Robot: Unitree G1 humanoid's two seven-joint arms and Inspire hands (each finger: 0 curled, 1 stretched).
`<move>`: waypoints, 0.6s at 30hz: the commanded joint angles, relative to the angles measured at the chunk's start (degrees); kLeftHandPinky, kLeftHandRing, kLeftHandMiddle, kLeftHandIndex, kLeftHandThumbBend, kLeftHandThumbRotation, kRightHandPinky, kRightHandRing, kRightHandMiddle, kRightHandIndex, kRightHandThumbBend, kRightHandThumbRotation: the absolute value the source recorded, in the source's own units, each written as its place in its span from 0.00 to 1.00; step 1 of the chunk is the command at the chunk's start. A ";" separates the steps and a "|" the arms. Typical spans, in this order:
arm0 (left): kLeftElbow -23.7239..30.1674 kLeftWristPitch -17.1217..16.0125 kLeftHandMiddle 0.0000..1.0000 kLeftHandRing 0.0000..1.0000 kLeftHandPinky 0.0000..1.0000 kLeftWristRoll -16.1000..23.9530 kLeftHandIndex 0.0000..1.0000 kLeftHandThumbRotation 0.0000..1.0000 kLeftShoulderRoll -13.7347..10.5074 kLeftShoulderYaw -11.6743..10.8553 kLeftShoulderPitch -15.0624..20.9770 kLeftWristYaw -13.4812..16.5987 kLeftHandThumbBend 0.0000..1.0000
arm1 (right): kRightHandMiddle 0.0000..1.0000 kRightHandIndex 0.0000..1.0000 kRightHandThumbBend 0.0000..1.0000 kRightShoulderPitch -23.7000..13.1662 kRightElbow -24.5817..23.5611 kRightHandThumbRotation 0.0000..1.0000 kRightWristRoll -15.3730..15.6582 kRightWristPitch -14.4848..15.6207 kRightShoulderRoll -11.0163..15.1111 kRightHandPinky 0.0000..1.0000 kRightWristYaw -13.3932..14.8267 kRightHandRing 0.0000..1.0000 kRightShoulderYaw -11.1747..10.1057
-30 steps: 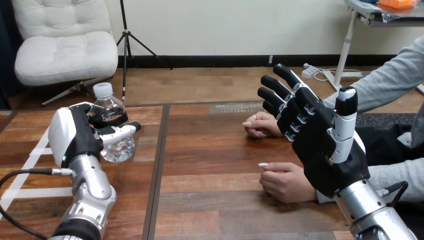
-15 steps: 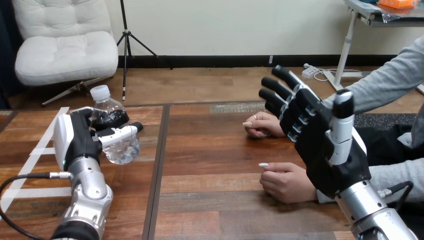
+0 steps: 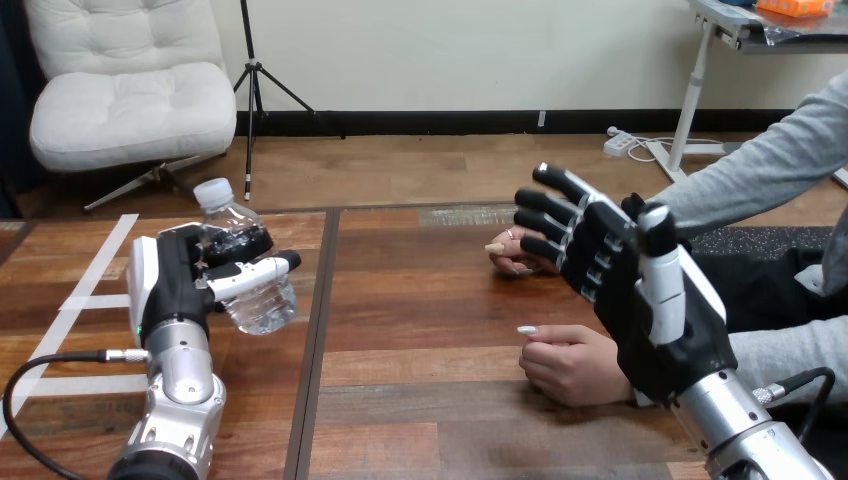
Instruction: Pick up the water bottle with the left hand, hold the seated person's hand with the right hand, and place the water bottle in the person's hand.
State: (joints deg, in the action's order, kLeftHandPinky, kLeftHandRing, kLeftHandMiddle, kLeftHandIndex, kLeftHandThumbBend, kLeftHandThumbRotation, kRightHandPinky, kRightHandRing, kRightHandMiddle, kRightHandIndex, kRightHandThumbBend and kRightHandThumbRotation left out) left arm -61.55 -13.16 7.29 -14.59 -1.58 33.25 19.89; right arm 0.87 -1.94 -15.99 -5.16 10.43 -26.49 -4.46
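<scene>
Nearest on the wooden tabletop [image 3: 420, 300], a black cable [image 3: 30, 375] loops beside the left forearm, and white tape strips [image 3: 88, 300] cross the boards at the left. The person's nearer hand [image 3: 568, 365] rests on the wood as a loose fist, just beside the base of the right hand [image 3: 640, 320]. That right hand stands upright with its fingers straight and spread and nothing in it. Its fingertips partly cover the person's farther hand [image 3: 515, 252], which lies curled on the tabletop; whether they touch cannot be told. Well apart, at the left, the left hand [image 3: 175, 280] has its fingers and thumb wrapped round the clear water bottle [image 3: 262, 300], which tilts with its white cap up and to the left.
</scene>
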 commanded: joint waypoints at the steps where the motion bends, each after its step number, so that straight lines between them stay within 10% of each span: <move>1: 5.57 -1.10 0.37 0.32 0.25 -0.60 0.40 0.00 0.28 -0.73 2.43 -1.10 0.80 | 0.86 0.89 0.95 -5.34 1.93 1.00 1.46 -3.46 1.40 0.86 -0.23 0.88 -0.54; 18: 12.48 1.19 0.38 0.34 0.28 0.43 0.40 0.00 1.23 0.40 0.15 -3.03 0.79 | 0.83 0.85 0.95 -6.92 7.10 1.00 5.27 -8.37 2.08 0.82 0.83 0.85 -0.54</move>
State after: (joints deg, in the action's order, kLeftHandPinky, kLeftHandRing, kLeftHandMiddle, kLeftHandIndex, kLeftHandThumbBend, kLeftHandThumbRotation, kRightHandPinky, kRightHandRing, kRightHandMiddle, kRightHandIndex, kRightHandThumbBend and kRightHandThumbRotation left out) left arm -55.27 -11.81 7.21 -13.88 -1.50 31.64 17.37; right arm -1.47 4.35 -10.75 -11.39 11.91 -25.94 -4.60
